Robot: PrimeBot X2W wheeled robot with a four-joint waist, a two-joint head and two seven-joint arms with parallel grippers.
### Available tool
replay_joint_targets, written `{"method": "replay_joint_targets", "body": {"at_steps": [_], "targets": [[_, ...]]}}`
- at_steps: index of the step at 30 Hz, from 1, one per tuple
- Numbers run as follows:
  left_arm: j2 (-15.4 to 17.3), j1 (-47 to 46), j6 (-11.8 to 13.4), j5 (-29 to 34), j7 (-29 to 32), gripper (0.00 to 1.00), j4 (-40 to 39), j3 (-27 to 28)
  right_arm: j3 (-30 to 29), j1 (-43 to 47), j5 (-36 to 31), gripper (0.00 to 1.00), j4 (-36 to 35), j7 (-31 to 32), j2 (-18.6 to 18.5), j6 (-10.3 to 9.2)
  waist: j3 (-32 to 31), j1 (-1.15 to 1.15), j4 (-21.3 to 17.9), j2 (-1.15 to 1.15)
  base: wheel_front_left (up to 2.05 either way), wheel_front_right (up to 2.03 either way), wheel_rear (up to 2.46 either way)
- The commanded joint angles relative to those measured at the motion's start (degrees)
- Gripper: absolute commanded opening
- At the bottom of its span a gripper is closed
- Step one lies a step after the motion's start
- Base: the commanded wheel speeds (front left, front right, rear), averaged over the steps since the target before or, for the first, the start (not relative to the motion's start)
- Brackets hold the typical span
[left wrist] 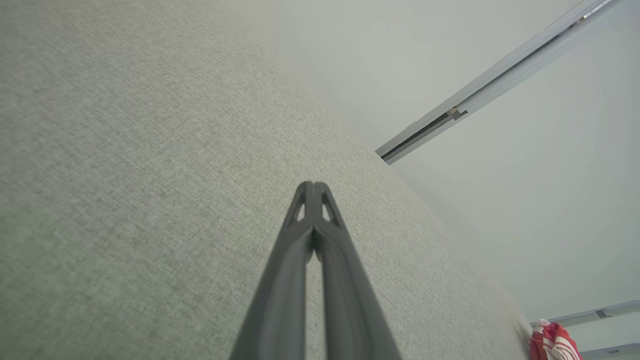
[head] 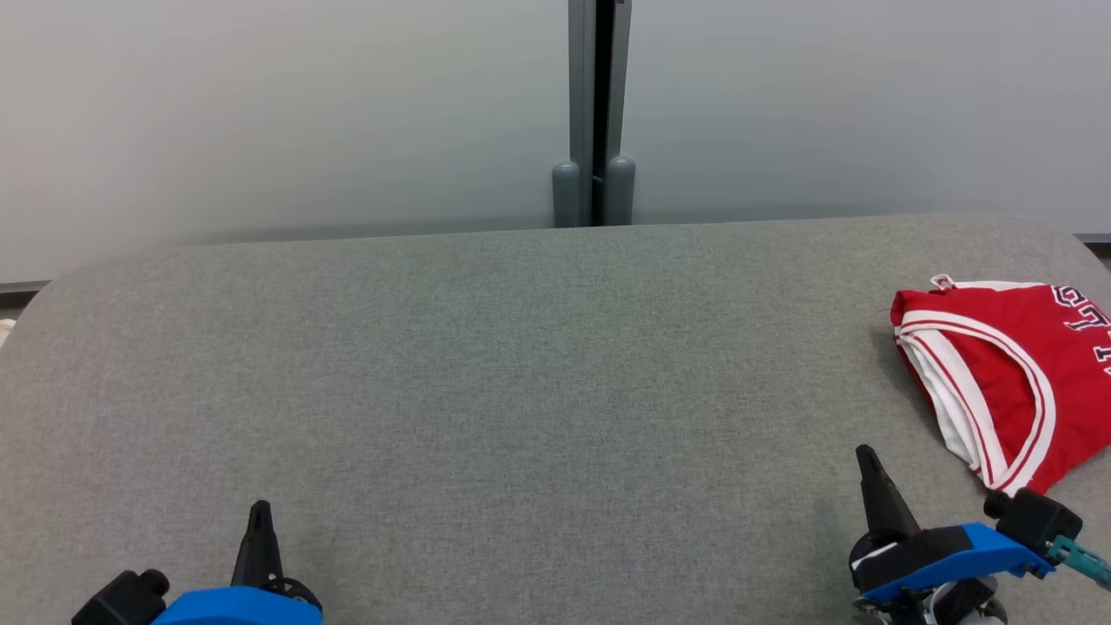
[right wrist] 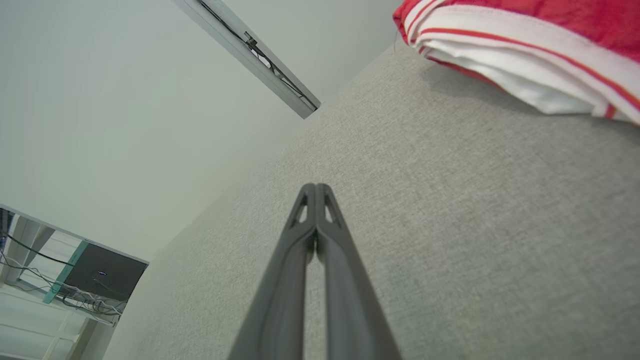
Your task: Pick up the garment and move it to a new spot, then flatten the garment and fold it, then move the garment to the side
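The red shirt (head: 1015, 382) (folded, with white stripes) lies at the right edge of the gray table (head: 521, 391). The right gripper (head: 868, 464) is near it, not touching, jaws together. The left gripper (head: 259, 516) is far off, jaws together too.

Grey fabric table (head: 486, 365) — pale wall (head: 260, 113) behind

Black lettering (head: 1085, 319) on the red garment (head: 1011, 382) is cut off, unreadable.
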Motion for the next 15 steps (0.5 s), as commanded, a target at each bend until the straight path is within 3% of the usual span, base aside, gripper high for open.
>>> {"method": "replay_joint_targets", "body": {"at_steps": [1, 15], "targets": [[0.12, -1.86, -0.32, -2.33, 0.55, 0.00, -1.25, 0.41, -0.44, -0.02, 2.48, 0.00, -1.48, 0.57, -0.15, 0.00, -0.01, 0.00, 0.08, 0.00, 0.00, 0.00, 0.00], [0.13, -2.91, -0.80, -11.88, 3.12, 0.00, -2.76, 1.34, -1.81, 0.49, 12.46, 0.00, -4.17, 3.13, -0.17, 0.00, -0.09, 0.00, 0.66, 0.00, 0.00, 0.00, 0.00]]}}
